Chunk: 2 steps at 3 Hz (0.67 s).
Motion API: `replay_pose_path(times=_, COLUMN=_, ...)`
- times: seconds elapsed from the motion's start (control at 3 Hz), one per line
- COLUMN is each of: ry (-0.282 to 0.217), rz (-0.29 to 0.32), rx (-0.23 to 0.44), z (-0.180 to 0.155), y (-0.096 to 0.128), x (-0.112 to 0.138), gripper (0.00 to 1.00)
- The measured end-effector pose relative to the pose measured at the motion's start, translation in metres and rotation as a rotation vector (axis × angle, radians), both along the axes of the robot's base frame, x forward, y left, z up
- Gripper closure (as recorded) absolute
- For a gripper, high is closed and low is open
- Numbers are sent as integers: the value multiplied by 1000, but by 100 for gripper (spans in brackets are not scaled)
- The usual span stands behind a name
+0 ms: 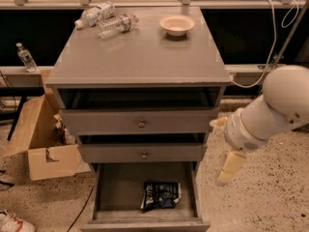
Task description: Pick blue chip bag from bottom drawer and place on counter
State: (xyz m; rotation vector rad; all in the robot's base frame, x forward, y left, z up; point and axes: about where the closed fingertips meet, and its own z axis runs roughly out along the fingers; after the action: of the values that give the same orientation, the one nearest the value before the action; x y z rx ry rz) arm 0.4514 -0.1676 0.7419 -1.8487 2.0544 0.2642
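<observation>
**Blue chip bag** (161, 195): dark, crinkled, white lettering. Lies flat on the floor of the bottom drawer (118, 190), right of centre and toward the front. Nothing touches it.

**Bottom drawer:** pulled fully out, with bare grey floor around the bag on the left and behind.

**Upper drawers:** two shallower ones, upper (141, 123) and lower (144, 154), both partly out. The lower one overhangs the rear of the bottom drawer.

**Gripper** (230, 166): cream-coloured, hanging downward at the end of the white arm (270, 112). It sits right of the cabinet, outside the drawer and above the bag's level, well apart from it. It is open. It carries nothing.

**Counter** (140, 57): glossy grey top. Holds two water bottles (104, 18) at back left and a bowl (176, 24) at back right, with broad bare surface in front of them.

**Surroundings:** cardboard box (36, 146) on the floor to the left.

**Step in hand (judged):** approach to the bag, pick not yet made.

**Handling advice:**
- Bring the gripper leftward over the drawer's right wall, then descend near the front, clear of the overhanging drawer.
- Pinch a raised crease, since a flat foil bag slips easily.
- Lift straight up before turning toward the counter's bare front.
</observation>
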Motion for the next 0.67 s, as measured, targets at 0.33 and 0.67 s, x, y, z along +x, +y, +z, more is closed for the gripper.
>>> replay_pose_path(times=0.33, ry=41, rz=13, rx=57, z=-58, y=-4, x=1, gripper=0)
replay_pose_path(times=0.67, ry=65, rz=25, rx=93, z=-115, y=0, x=-2, gripper=0)
